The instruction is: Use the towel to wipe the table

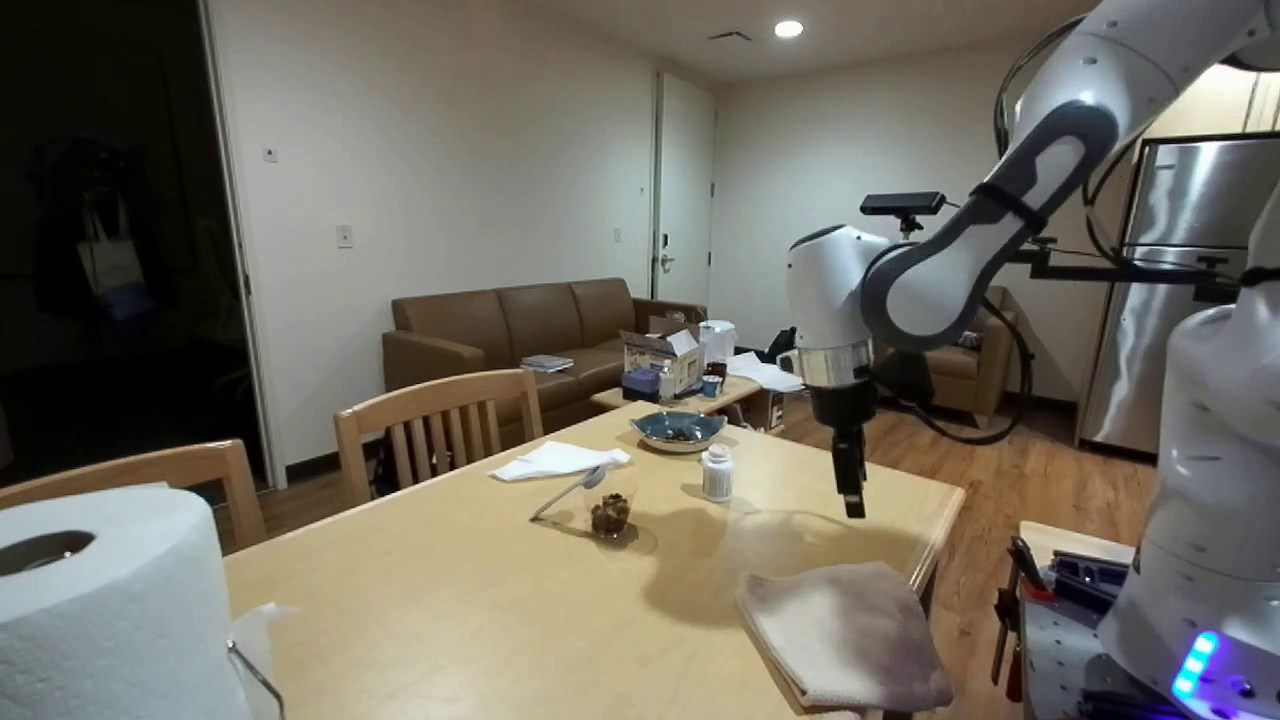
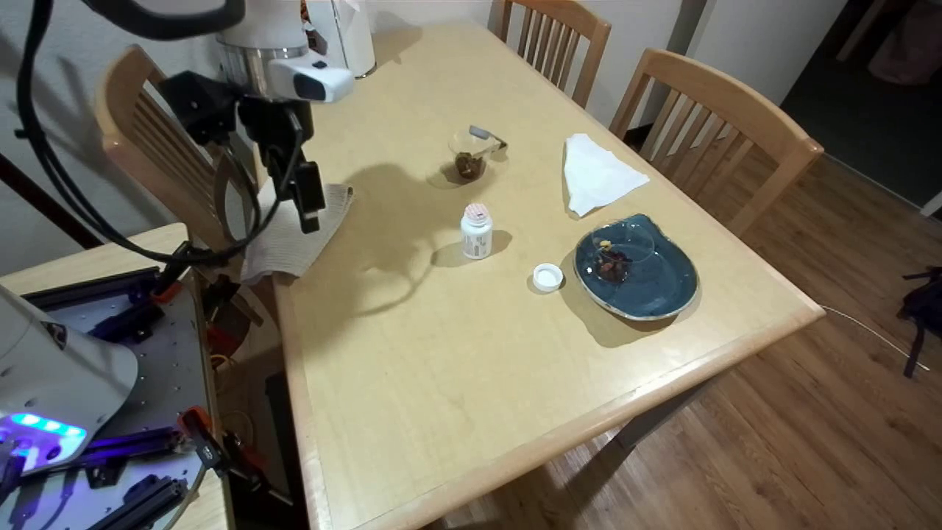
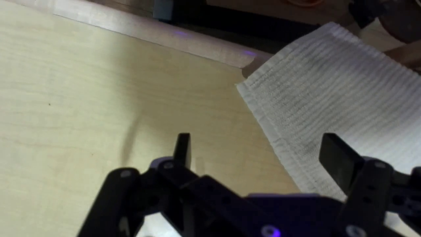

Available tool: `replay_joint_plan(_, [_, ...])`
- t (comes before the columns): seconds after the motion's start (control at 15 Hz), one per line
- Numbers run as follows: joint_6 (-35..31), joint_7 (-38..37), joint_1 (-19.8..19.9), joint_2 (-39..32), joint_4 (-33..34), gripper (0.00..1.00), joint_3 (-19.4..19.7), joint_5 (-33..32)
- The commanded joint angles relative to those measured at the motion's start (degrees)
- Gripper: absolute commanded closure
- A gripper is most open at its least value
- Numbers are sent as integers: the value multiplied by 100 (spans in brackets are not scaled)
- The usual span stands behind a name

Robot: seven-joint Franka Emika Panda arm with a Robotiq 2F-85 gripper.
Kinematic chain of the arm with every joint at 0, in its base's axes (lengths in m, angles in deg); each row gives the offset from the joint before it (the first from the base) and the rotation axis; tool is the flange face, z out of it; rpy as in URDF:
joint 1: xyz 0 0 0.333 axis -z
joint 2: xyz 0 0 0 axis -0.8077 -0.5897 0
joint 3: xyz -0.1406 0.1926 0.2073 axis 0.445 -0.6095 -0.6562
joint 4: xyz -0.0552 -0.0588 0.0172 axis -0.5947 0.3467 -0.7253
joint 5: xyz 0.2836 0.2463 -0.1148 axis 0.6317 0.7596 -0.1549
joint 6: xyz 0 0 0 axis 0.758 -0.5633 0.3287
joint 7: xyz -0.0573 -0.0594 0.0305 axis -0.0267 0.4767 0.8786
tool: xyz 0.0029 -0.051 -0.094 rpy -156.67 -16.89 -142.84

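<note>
A folded light grey-beige towel [image 1: 845,635] lies on the wooden table [image 1: 450,610] at the edge nearest the robot base. It also shows in an exterior view [image 2: 298,235], partly behind the gripper, with one end hanging over the table edge [image 2: 298,368]. In the wrist view the ribbed towel [image 3: 329,95] fills the right side, its hem running diagonally. My gripper [image 3: 256,136] is open with nothing between its fingers. The right finger overlaps the towel in view, and the left is over bare table. In both exterior views the gripper [image 1: 853,505] [image 2: 309,213] points down above the table, apart from the towel in only one of them.
A clear cup with brown contents [image 1: 610,512] and a grey-handled utensil, a white bottle [image 2: 477,234], a white cap [image 2: 547,277], a blue bowl [image 2: 640,287] and a white napkin [image 2: 597,175] stand on the table. A paper towel roll [image 1: 110,610] and chairs [image 1: 440,425] are around it.
</note>
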Motion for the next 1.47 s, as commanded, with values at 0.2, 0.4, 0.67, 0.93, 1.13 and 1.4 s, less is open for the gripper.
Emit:
replay_joint_plan(0.2, [-301,132,-265,-912,-60,0,45,-768])
replay_joint_plan(0.4, [-362,153,-311,-1302,-5,0,52,-983])
replay_joint_plan(0.67, [-308,228,-272,-1334,1,0,112,-991])
replay_joint_plan(0.93, [-238,103,-275,-1335,-4,25,195,-1172])
replay_joint_plan(1.13, [-130,241,-289,-1408,16,41,193,-1103])
replay_joint_plan(1.4, [-41,345,-277,-1405,6,66,202,-1072])
